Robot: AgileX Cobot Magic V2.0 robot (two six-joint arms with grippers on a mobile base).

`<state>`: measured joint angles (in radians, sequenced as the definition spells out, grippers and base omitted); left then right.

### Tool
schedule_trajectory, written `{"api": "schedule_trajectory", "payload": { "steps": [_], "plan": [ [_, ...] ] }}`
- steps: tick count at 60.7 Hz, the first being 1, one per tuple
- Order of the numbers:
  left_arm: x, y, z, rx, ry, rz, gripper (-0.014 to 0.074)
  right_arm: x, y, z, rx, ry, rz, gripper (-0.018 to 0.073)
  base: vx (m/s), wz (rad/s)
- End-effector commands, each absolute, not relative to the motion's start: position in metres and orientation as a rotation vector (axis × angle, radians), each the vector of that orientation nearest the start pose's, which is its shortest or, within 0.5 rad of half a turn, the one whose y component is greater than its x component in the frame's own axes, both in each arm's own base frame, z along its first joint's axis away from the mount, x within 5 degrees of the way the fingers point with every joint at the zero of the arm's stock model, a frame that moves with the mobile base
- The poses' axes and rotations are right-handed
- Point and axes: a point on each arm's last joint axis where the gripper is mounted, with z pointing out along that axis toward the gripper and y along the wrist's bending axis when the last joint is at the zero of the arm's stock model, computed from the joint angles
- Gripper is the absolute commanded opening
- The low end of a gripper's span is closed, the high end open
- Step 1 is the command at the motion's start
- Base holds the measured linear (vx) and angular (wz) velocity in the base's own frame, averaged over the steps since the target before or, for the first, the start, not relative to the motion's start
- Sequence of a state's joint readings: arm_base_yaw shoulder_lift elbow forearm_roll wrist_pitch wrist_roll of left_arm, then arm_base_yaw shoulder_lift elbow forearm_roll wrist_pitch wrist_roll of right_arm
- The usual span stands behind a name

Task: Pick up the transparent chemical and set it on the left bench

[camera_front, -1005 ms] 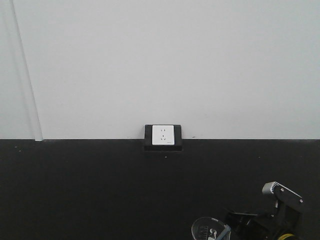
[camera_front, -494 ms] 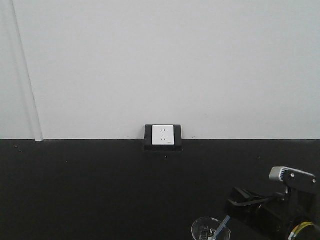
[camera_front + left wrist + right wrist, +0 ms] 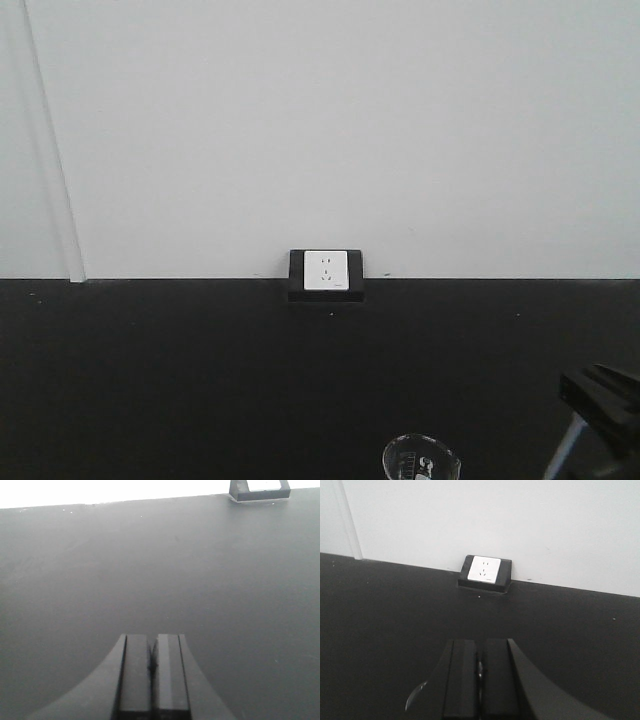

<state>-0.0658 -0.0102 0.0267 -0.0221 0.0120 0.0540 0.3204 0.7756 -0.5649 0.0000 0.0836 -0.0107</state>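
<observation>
1. While hanging above the black counter (image 3: 200, 380), pinching the transparent chemical (image 3: 562, 450) in the right gripper (image 3: 480, 645), jaws pressed together on a thin pale sliver.
2. Letting the tube slant down below the fingers, just beside the glass beaker (image 3: 420, 460) yet apart from its rim, apparently lifting clear for carrying rather than dragging.
3. Holding the left gripper (image 3: 152, 641) closed on nothing visible, low over the counter, seemingly idling out of the way.
4. Facing the wall socket (image 3: 325, 270); judging the set-down on the left bench as not yet done, with that bench not identifiable in these views.
</observation>
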Motion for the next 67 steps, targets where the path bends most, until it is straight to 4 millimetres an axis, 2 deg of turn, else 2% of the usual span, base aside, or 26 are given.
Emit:
{"api": "schedule_trajectory", "payload": {
  "steps": [1, 10, 21, 67],
  "plan": [
    [0.055, -0.004, 0.206, 0.064, 1.429, -0.035, -0.0003, 0.138, 0.046, 0.340, -0.305, 1.673, 0.208, -0.0003, 0.00, 0.00],
    [0.055, -0.004, 0.206, 0.064, 1.429, -0.035, -0.0003, 0.112, 0.037, 0.337, -0.308, 1.611, 0.195, -0.0003, 0.00, 0.00],
    [0.055, -0.004, 0.206, 0.064, 1.429, -0.035, -0.0003, 0.096, 0.032, 0.320, -0.301, 1.596, 0.200, -0.0003, 0.00, 0.00],
    [0.055, -0.004, 0.206, 0.064, 1.429, -0.035, -0.0003, 0.093, 0.031, 0.319, -0.301, 1.608, 0.200, -0.0003, 0.00, 0.00]
  ]
}}
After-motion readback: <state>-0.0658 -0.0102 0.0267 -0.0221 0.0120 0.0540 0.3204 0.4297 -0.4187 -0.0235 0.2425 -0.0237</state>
